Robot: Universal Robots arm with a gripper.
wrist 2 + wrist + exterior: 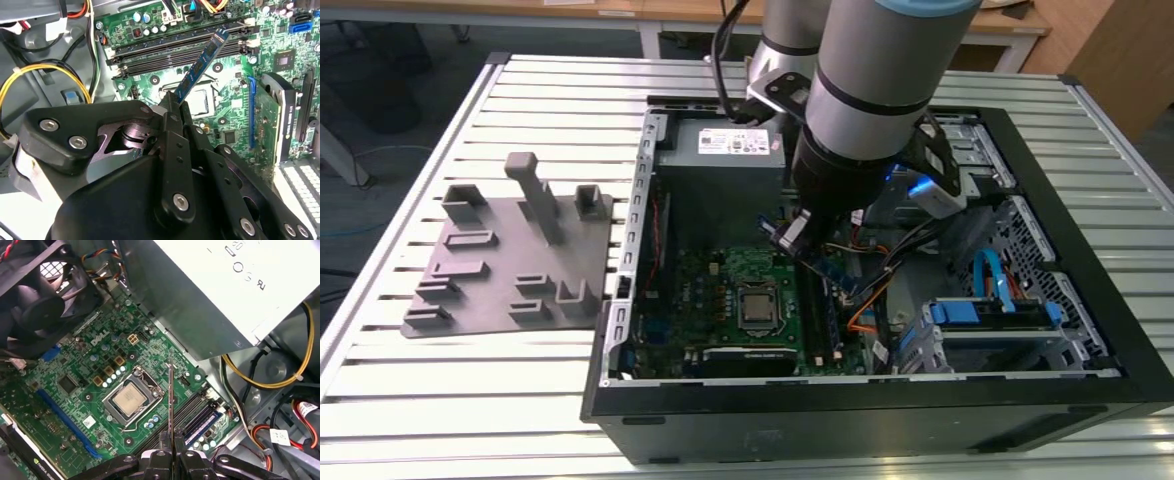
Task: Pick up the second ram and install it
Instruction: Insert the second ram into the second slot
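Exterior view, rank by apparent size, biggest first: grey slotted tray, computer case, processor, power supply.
1. computer case
2. grey slotted tray
3. power supply, partly hidden behind the arm, so its full extent is unsure
4. processor

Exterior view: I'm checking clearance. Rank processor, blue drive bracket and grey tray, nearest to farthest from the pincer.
From the pincer, shut on the second ram:
1. Processor, on the motherboard.
2. Blue drive bracket, exterior view's right.
3. Grey tray, exterior view's left.
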